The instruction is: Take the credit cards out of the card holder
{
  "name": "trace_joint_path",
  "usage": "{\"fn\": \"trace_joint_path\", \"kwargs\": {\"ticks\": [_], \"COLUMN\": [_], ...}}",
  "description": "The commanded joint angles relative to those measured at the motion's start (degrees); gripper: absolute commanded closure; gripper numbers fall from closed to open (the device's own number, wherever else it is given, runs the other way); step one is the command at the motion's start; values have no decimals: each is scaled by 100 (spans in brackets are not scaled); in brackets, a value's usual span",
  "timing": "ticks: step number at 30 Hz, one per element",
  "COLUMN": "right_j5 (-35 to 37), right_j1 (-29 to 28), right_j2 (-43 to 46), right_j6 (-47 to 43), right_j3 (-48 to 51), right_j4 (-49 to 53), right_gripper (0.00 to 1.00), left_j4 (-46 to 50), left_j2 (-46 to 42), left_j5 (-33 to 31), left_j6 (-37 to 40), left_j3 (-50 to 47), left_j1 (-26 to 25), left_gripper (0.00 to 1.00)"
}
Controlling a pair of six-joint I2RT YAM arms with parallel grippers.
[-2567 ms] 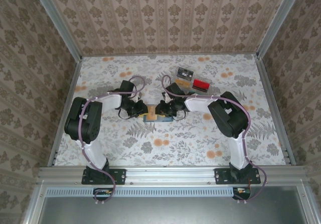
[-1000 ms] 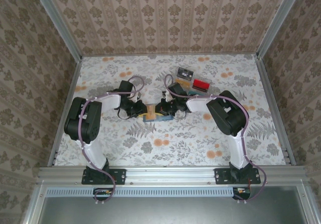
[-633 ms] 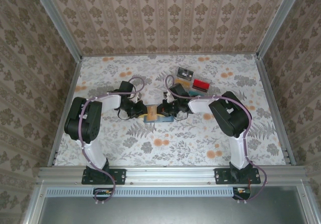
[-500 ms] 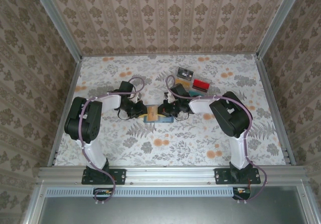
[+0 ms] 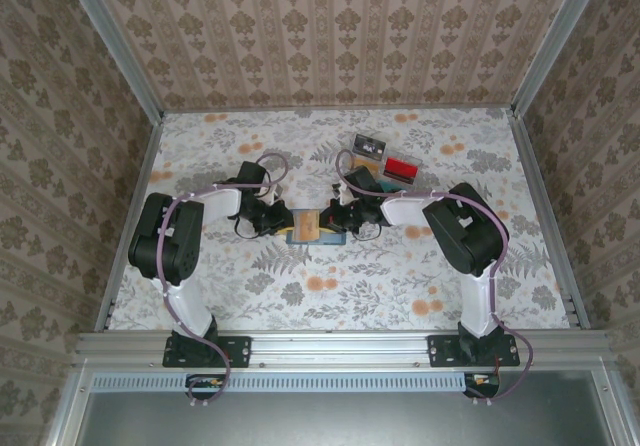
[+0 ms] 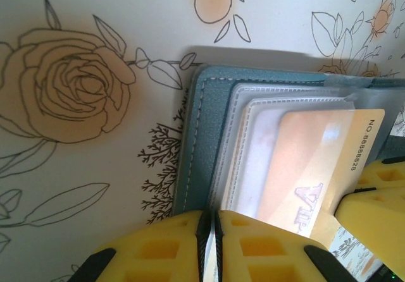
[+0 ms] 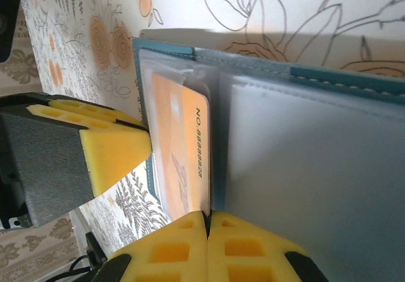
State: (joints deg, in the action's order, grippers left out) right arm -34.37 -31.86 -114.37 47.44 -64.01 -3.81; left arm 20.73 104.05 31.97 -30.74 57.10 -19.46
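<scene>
Floral-print table [image 5: 250,286] carries the teal card holder [image 6: 201,124], lying open near its centre. My left gripper [image 6: 209,230] sits at the holder's 9 o'clock, pads pressed together on the panel's edge. My right gripper [image 7: 207,231], at its 3 o'clock, is pinched closed on the orange card [image 6: 316,159], which lies partly out of its clear sleeve.

Worktop [image 5: 250,296]: floral-print cover. A tray [image 5: 384,158] sits toward the far edge, holding a red block [image 5: 402,169] and a dark block [image 5: 368,147].
</scene>
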Motion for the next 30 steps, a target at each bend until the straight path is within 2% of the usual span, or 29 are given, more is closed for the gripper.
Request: {"fn": "trace_joint_path", "kwargs": {"ticks": [1, 8, 10, 16, 21, 25, 30], "right_j5": [192, 312, 499, 530, 482, 283, 215], "right_j1": [39, 57, 57, 178, 319, 328, 329], "right_j2": [138, 388, 628, 1379, 1733, 1601, 1556], "right_j6": [-121, -308, -412, -725, -948, -921, -770], "right_j3": [38, 115, 292, 827, 859, 741, 780], "right_j4": [314, 451, 500, 370, 545, 615, 415], "right_gripper": [97, 100, 100, 100, 100, 100, 100], "left_j4": [327, 361, 322, 128, -96, -480, -689], "left_j2": [-142, -438, -551, -1047, -1322, -1337, -1195], "left_j5": [-105, -71, -97, -30, 219, 640, 828], "left_j6": [132, -17, -146, -351, -470, -612, -708], "left_j3": [26, 158, 157, 103, 105, 23, -16], "left_j1": [30, 21, 26, 31, 30, -8, -152], "left_gripper": [84, 82, 77, 54, 42, 42, 51]}}
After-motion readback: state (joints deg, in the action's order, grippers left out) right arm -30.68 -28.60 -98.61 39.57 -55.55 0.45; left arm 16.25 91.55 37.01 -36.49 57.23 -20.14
